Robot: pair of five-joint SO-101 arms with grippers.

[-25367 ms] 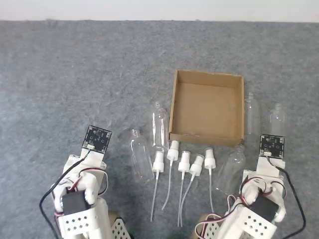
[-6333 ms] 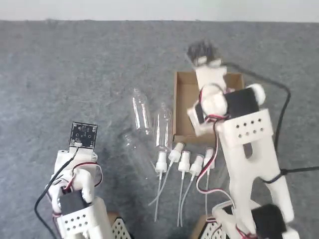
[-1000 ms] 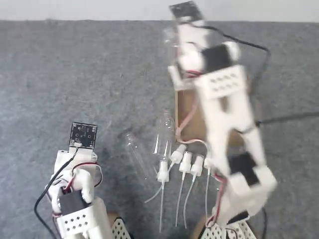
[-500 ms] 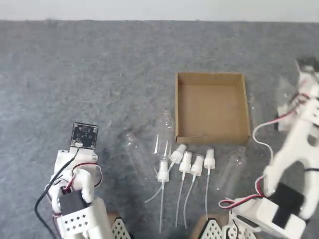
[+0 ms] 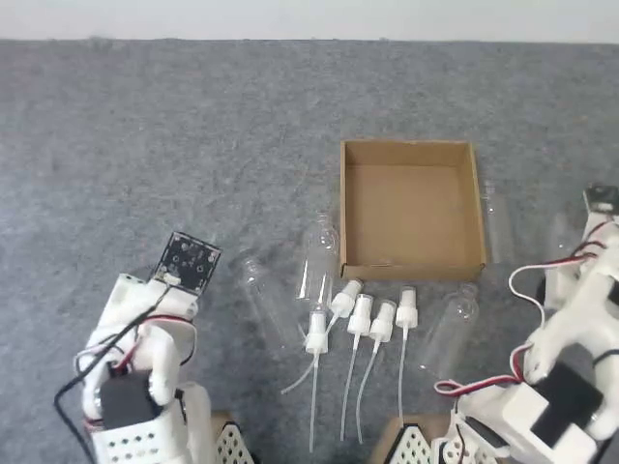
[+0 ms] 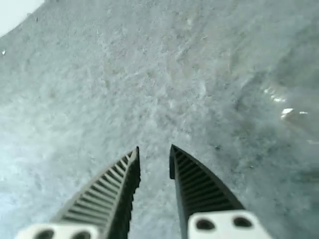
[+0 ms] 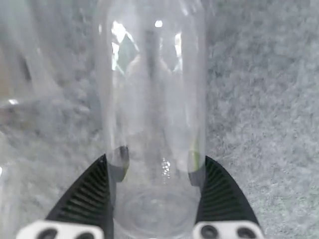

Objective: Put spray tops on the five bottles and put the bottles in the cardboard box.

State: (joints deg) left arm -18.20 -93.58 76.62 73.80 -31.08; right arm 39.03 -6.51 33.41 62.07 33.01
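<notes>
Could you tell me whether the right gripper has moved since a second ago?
Yes: right gripper, gripping a clear bottle, moved a short way, to the right of the cardboard box.

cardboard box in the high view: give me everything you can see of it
The cardboard box is plain brown, roughly square, shallow and open-topped. It sits flat on the grey carpet, empty, its bare floor showing. A clear bottle lies along its right-hand wall, close or touching; I cannot tell which. A second bottle lies off its near left corner, and the white spray tops lie close in front of its near wall.
</notes>
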